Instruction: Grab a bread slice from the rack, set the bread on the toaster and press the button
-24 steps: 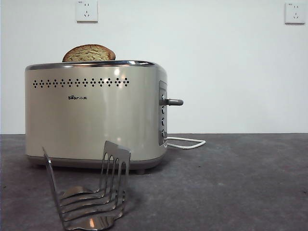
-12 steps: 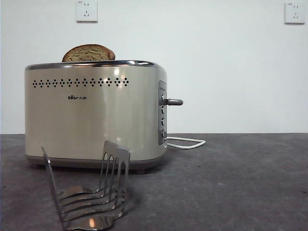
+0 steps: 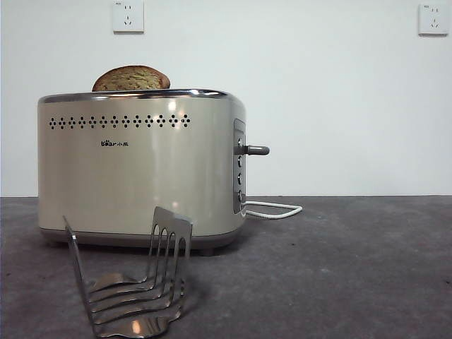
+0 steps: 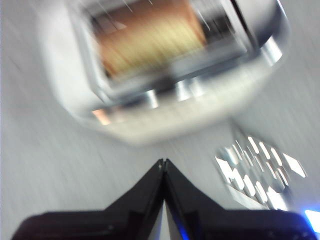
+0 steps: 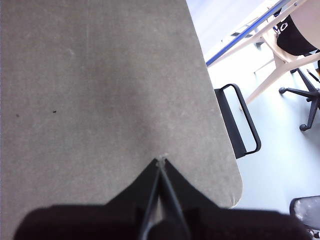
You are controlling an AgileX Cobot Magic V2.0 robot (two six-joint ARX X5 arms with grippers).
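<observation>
Nearest me the toast rack (image 3: 131, 286) stands empty. Behind it, the slice of bread (image 3: 131, 78) already sits in the toaster (image 3: 141, 169) slot, so what's left is the lever knob (image 3: 256, 150): I judge I should come down squarely on it and push straight down. My left gripper (image 4: 163, 162) hangs near the toaster, jaws pressed together, holding nothing. My right gripper (image 5: 161, 161), likewise closed and empty, waits over bare table (image 5: 90, 90).

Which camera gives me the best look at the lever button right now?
The front view: the button shows sharp in profile, sticking sideways from the toaster control panel, with nothing touching it. The left wrist view is blurred, looking down on the toaster top and the slice of bread; no button visible. The right wrist view shows table and the floor beyond, not the button.
</observation>
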